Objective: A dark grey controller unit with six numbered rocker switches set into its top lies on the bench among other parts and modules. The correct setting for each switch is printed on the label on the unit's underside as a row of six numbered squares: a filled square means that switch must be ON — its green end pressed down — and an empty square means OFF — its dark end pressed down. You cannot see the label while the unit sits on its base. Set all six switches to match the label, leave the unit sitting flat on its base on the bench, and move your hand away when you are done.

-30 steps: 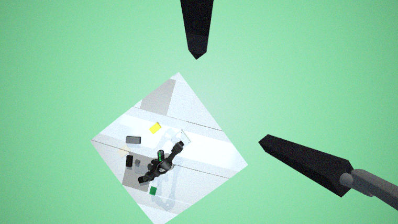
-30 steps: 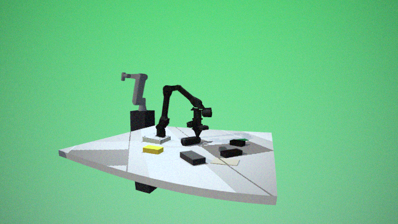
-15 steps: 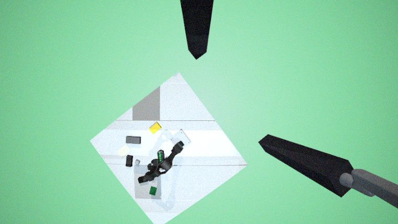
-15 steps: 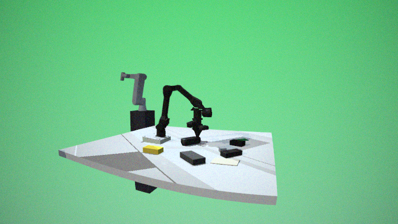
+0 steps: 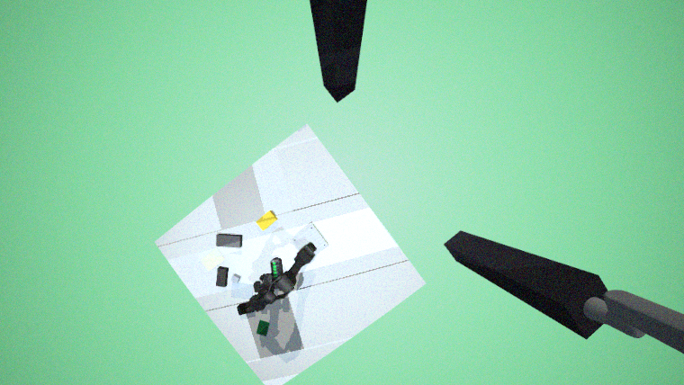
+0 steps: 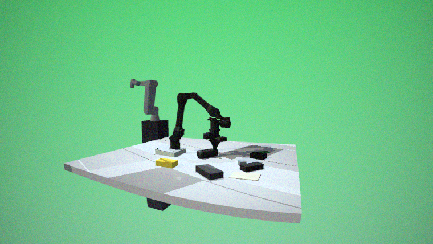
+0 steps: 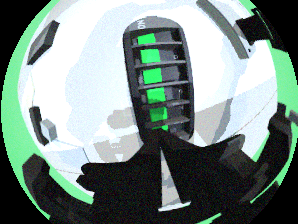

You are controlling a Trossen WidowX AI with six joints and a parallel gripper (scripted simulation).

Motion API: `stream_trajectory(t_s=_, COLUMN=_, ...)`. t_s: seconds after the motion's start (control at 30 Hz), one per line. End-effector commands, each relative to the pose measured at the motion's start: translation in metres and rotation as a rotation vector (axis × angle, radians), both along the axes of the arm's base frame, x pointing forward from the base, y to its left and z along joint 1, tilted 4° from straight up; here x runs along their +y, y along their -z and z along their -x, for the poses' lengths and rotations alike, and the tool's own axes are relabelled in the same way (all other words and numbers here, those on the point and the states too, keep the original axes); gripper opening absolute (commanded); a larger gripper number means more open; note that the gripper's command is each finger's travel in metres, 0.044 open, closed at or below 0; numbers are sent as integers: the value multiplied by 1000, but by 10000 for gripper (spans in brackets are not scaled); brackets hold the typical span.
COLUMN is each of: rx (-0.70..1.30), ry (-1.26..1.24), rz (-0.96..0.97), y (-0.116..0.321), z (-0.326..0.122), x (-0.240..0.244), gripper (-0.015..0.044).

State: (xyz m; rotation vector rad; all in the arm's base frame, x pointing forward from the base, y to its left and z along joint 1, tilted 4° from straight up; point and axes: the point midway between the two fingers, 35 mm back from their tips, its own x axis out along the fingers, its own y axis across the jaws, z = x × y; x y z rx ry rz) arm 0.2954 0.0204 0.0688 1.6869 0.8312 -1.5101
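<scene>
The dark grey controller unit (image 5: 272, 268) (image 6: 207, 154) (image 7: 162, 22) lies flat on the bench, its switches facing up. In the wrist view its "ON" mark is at the far end, on the left. Green ends show along the left side of the switch row. The switch nearest my gripper is mostly hidden by the fingertips, so its setting is unclear. The label is underneath, out of sight. My gripper (image 6: 215, 149) (image 7: 157, 132) is shut and empty, pointing down. Its tips are at the near end of the unit, at or just above the last switch; contact cannot be told.
A yellow block (image 5: 266, 220) (image 6: 166, 163), a dark block (image 5: 229, 240) (image 6: 209, 171), a smaller black block (image 5: 221, 276) (image 6: 251, 166), a small grey block (image 5: 236, 277) (image 7: 49, 130), a cream card (image 5: 212, 259) (image 6: 245, 175) and a green-topped block (image 5: 262, 327) (image 6: 258, 155) lie around.
</scene>
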Motion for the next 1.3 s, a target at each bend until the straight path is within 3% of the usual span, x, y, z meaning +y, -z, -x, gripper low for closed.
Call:
stream_trajectory(t_s=0.0, rx=4, ry=1, rz=1, y=4, z=0, x=0, gripper=0)
stream_trajectory(t_s=1.27, rx=4, ry=1, rz=1, y=8, z=0, x=0, gripper=0)
